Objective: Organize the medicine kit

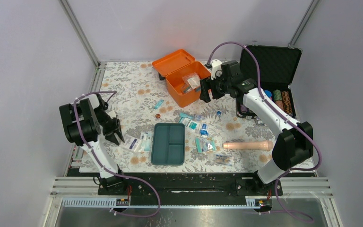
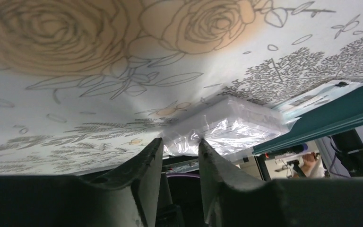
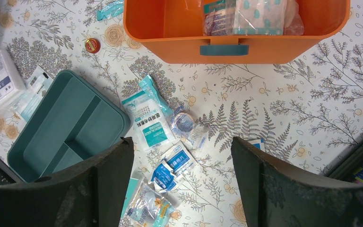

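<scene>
Clear plastic wrap is what my left gripper (image 2: pixel 179 149) meets at the far left: a wrapped packet (image 2: pixel 229 125) lying flat on the flowered cloth (image 2: pixel 99 71), one corner right at the tips. My fingers (image 2: pixel 146 163) sit narrowly apart, and I cannot tell whether they pinch that corner or only touch it. Just beyond the packet runs the wall of the teal tray (image 1: pixel 168 143), out of the box with its three compartments bare. I judge any slide rightward would meet that wall quickly, and the table's left edge is near on the other side. Past the tray, loose packets (image 1: pixel 203 130) lie scattered across the middle. Further right and back stands the orange box (image 3: pixel 170 42), its lid (image 1: pixel 173 61) thrown open and a few packets inside. My right gripper (image 3: pixel 182 146) hangs just in front of it, fingers wide apart and holding nothing, with open cloth beneath. The black case (image 1: pixel 270 61) stands close on its right. I judge the job is early: most packets, the tray and the lid are left to do.
</scene>
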